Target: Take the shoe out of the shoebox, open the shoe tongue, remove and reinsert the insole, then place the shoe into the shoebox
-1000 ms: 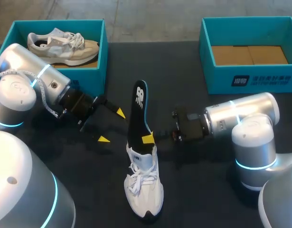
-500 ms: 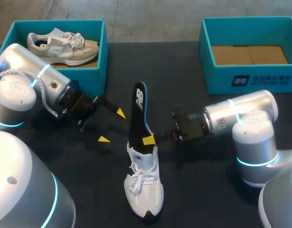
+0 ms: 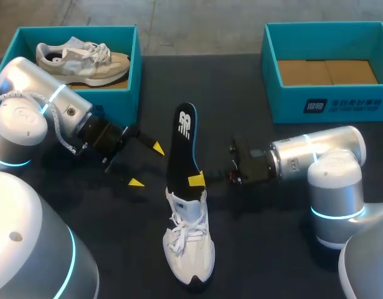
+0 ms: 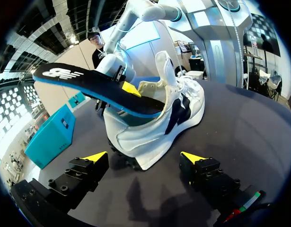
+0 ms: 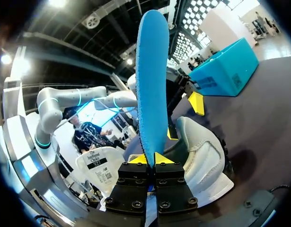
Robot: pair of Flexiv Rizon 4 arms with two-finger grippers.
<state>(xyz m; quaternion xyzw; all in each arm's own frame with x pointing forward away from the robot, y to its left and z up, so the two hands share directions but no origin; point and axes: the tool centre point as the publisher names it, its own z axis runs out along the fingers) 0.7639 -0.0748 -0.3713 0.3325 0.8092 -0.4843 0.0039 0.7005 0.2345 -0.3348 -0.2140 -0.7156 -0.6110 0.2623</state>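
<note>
My right gripper (image 3: 196, 180) is clamped on the insole (image 3: 180, 146), one yellow tip on each face, close to where it enters the white shoe (image 3: 190, 240). In the right wrist view the two tips of that gripper (image 5: 150, 158) sit close together with the insole's (image 5: 152, 80) blue underside rising between them, and the shoe (image 5: 202, 156) lies just beyond and to one side.

The shoe sits on the dark table (image 3: 272, 249) near the middle, toe toward the near edge and opening toward the far side, with its white laces on top. One end of the insole is tucked into the opening. The rest slants up and away toward the far side — black on top with a white mark, blue along the edge.

My left gripper (image 3: 146, 165) is to the left of the insole, fingers wide apart and holding nothing. In the left wrist view that gripper (image 4: 144, 157) faces the shoe (image 4: 154, 123), which lies ahead of its spread fingers, not between them, with the insole (image 4: 88, 90) jutting out above.

The left shoebox (image 3: 132, 75) is at the far left with a second shoe (image 3: 82, 56) lying inside — pale, with white laces. The right shoebox (image 3: 328, 103) is at the far right, its brown cardboard floor showing.
</note>
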